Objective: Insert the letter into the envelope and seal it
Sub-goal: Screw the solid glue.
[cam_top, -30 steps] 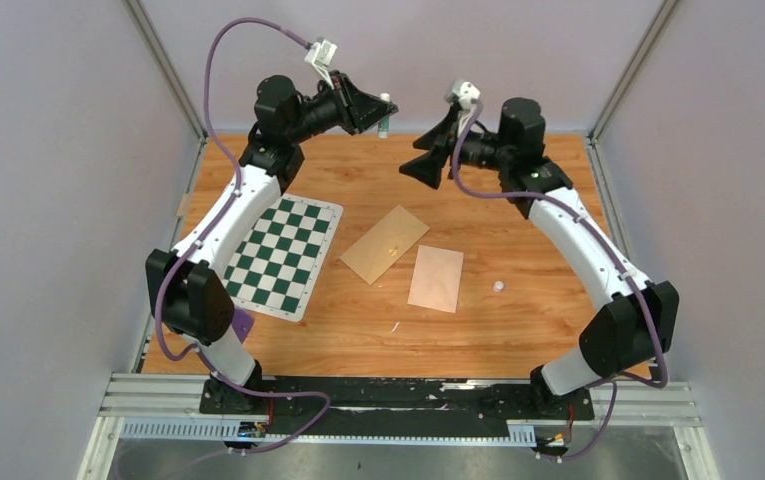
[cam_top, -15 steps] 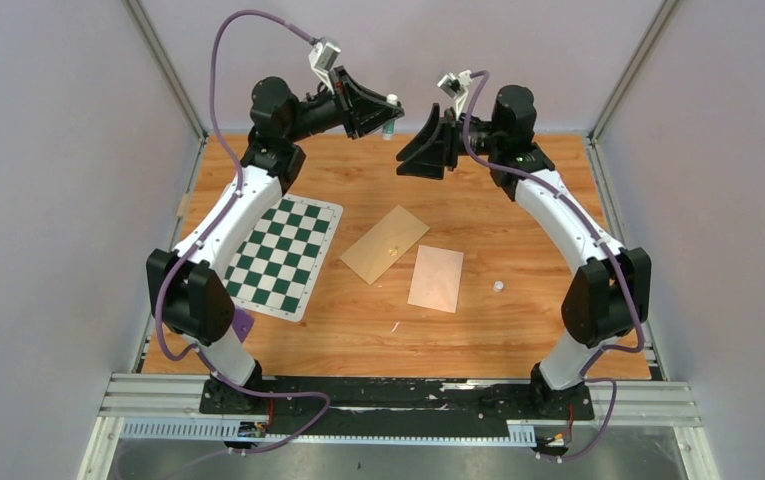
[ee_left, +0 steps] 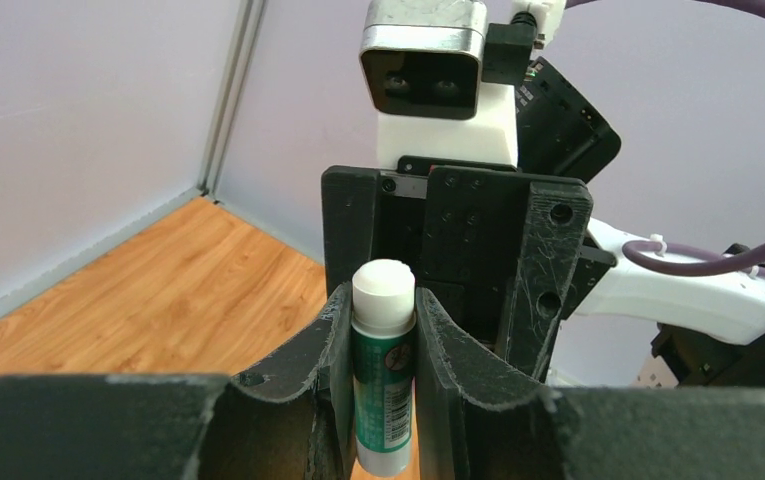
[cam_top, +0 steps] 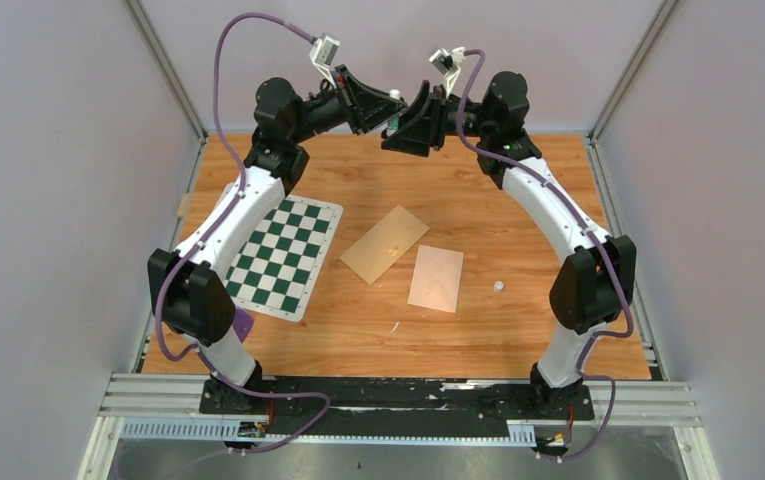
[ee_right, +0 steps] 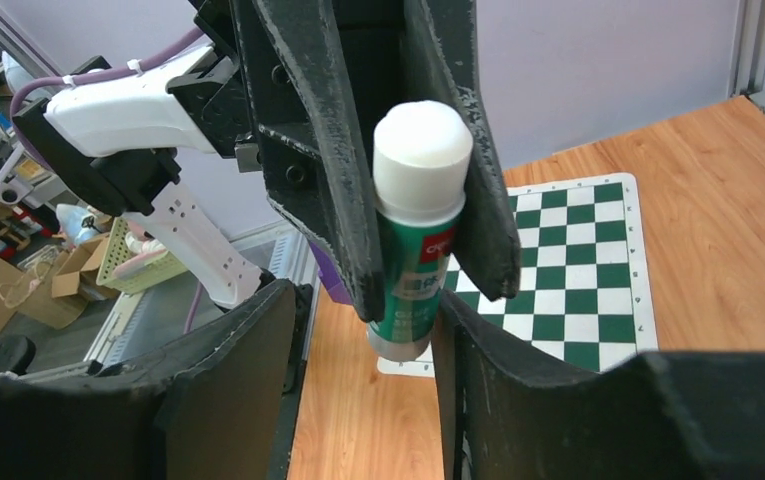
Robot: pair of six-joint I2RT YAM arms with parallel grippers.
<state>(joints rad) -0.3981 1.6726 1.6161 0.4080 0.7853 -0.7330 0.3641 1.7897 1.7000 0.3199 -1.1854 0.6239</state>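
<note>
Between the fingers of the left gripper (ee_left: 383,300), a glue stick (ee_right: 420,200) is clamped, white-capped and green-labelled. The facing right gripper (ee_right: 358,295) is partly open, its jaws either side of the stick's lower end. Well below both, the letter (cam_top: 436,278), a pale thin rectangle, lies flat on the wooden table (cam_top: 518,330).

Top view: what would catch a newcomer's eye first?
The two arms arch up and meet high over the far edge of the wooden table. There the left gripper clamps a green, white-topped glue stick, and the right gripper stands open around it. Below, a green-and-white checkered mat lies on the table's left side.
</note>
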